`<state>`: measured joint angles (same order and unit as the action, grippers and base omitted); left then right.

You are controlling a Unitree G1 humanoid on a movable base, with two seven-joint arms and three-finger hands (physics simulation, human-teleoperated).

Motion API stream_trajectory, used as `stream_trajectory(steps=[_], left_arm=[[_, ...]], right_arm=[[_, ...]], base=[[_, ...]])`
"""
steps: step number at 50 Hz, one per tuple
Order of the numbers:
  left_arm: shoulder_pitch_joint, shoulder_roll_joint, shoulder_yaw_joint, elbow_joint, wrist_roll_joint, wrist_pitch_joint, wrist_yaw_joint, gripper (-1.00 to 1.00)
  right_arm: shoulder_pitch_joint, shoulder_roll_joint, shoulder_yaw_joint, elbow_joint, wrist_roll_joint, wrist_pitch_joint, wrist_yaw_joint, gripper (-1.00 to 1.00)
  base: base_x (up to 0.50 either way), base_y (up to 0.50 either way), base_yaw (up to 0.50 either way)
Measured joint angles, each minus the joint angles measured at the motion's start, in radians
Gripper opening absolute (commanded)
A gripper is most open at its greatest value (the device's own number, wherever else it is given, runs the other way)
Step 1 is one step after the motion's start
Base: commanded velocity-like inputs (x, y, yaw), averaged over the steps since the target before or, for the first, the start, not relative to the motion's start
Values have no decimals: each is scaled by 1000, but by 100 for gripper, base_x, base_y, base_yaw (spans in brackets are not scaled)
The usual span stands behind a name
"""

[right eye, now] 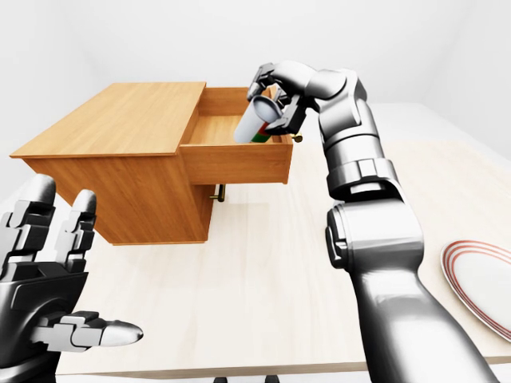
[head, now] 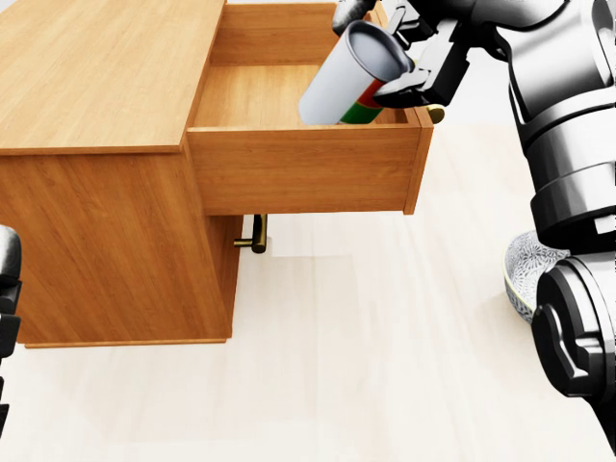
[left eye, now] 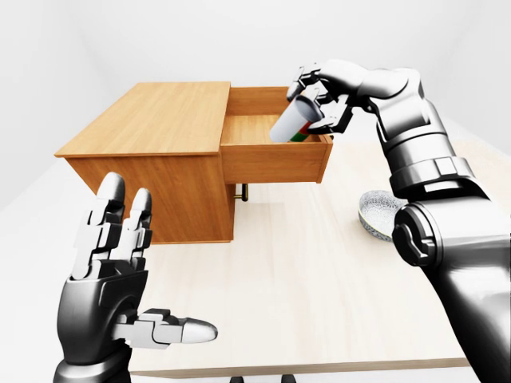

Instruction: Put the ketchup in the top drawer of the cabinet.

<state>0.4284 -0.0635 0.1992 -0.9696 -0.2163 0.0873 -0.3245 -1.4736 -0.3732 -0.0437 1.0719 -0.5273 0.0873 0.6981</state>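
Observation:
The ketchup (head: 345,79), a white bottle with a red and green label, is tilted with its lower end inside the open top drawer (head: 303,168) of the wooden cabinet (head: 106,106). My right hand (head: 399,53) is shut on its upper end, above the drawer's right side near the brass handle (head: 435,113). In the left-eye view my left hand (left eye: 120,271) is held up at the lower left, fingers spread open and holding nothing, well away from the cabinet.
A patterned bowl (left eye: 377,214) sits on the pale table to the right of the cabinet, partly behind my right arm. A red-rimmed plate (right eye: 479,279) lies at the far right in the right-eye view. A lower drawer's handle (head: 255,234) shows under the open drawer.

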Motion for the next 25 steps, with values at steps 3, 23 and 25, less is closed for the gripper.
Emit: stream_trajectory(steps=[3, 23, 25], left_arm=[[0, 0, 0, -1, 0, 0, 0, 100], [-6, 5, -7, -9, 3, 0, 8, 100], [-8, 6, -5, -15, 1, 0, 9, 100]], right_arm=[[1, 1, 0, 0, -2, 0, 0, 100], [-9, -4, -9, -13, -23, 0, 0, 100], [-9, -3, -9, -13, -25, 0, 0, 100]], base=[[0, 0, 0], [0, 0, 0], [0, 0, 0]])
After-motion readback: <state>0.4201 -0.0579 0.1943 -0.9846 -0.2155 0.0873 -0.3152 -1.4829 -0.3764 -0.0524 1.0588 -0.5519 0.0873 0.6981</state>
